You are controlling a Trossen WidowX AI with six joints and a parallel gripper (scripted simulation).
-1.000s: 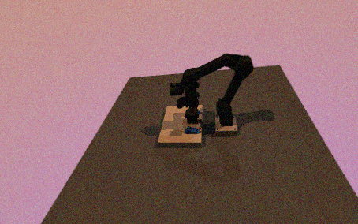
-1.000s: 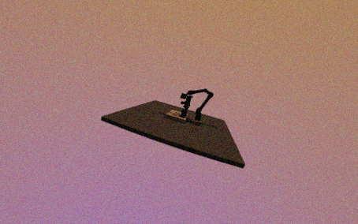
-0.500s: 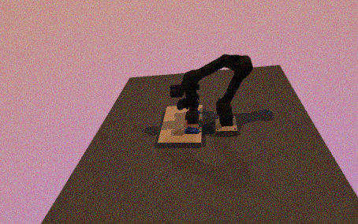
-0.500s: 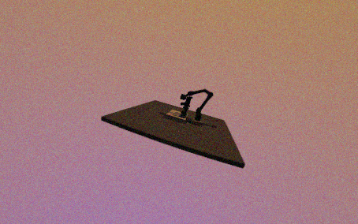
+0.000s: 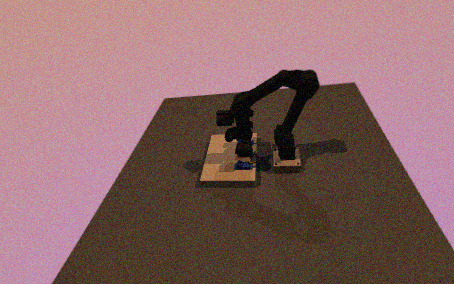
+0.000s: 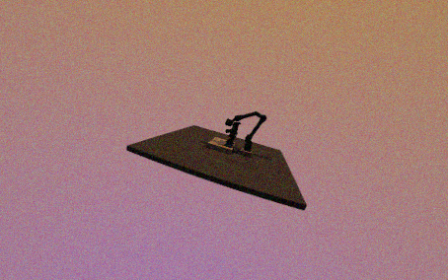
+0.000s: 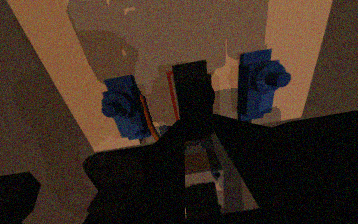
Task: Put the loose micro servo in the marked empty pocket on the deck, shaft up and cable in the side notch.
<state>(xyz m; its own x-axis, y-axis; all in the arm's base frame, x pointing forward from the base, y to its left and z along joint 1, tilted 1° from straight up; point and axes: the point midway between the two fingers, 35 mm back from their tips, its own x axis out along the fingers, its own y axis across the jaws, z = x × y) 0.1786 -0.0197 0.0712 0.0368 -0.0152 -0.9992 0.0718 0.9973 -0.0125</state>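
Observation:
My gripper [image 5: 244,153] [image 6: 230,145] [image 7: 196,121] is shut on a dark block, taken as the loose servo [image 7: 192,90], with a red cable [image 7: 173,95] along its left side. It is over the near part of the pale deck [image 5: 209,175] [image 7: 301,30]. The servo's height and exact tilt cannot be told. One blue servo [image 7: 122,107] with an orange cable sits on the deck left of the held one, and another blue servo [image 7: 256,85] sits to its right. The marked pocket and its side notch cannot be made out behind the servo and fingers.
The two blue servos stand close on either side of the fingers. The arm's base [image 5: 287,156] stands just beside the deck on the dark table [image 5: 150,225] [image 6: 197,158]. Arm shadows fall across the deck.

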